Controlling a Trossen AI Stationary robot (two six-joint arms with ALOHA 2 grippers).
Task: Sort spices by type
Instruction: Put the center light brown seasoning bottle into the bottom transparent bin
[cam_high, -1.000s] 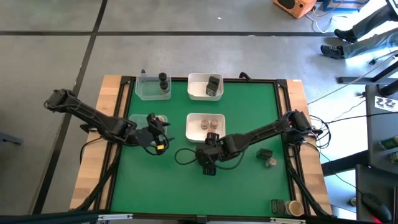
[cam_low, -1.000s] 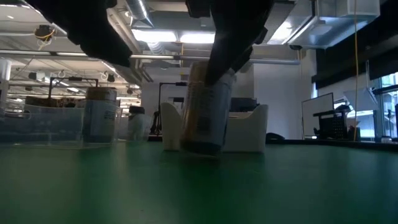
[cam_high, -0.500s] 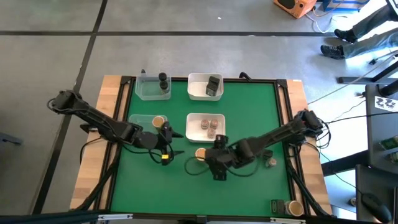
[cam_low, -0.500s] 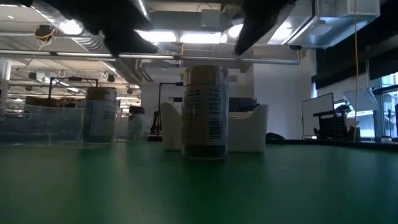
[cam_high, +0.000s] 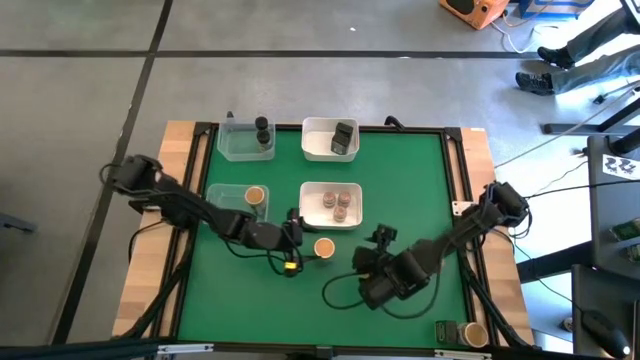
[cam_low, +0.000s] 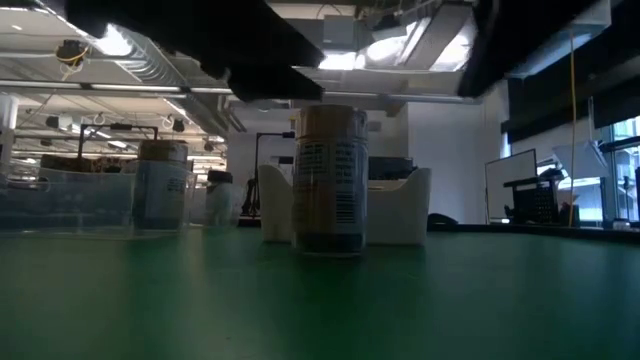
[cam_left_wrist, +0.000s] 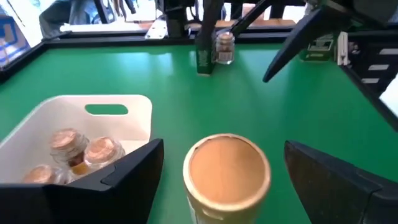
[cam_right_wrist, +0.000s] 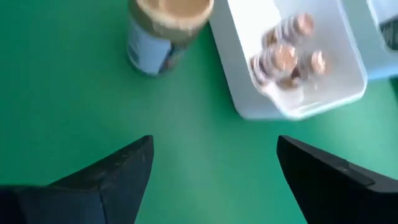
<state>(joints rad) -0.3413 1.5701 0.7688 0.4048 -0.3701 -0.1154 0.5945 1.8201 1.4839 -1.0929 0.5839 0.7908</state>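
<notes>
A tan-topped round jar (cam_high: 323, 247) stands upright on its base on the green mat, just near of the white tray of brownish jars (cam_high: 332, 203); it also shows in the low view as the jar (cam_low: 328, 180). My left gripper (cam_high: 297, 241) is open at the jar's left. In the left wrist view its fingers (cam_left_wrist: 127, 177) stand to either side of the jar (cam_left_wrist: 227, 169) with gaps. My right gripper (cam_high: 368, 262) is open, to the right of and nearer than the jar. Its wrist view shows the gripper (cam_right_wrist: 214, 142) back from the jar (cam_right_wrist: 165, 28).
A clear tub (cam_high: 232, 203) at the left holds another tan-topped jar (cam_high: 255, 195). Far tub (cam_high: 243, 146) holds a black cylinder (cam_high: 262, 130); far white tray (cam_high: 318, 143) holds a grey tin (cam_high: 343, 137). A tin (cam_left_wrist: 204, 55) and a small jar (cam_left_wrist: 224, 46) stand near the right arm.
My right gripper set the tilted tan-topped jar upright on the mat, let go and drew back toward the near right. My left gripper moved right across the mat up to the jar. The jar has stood still since release.
</notes>
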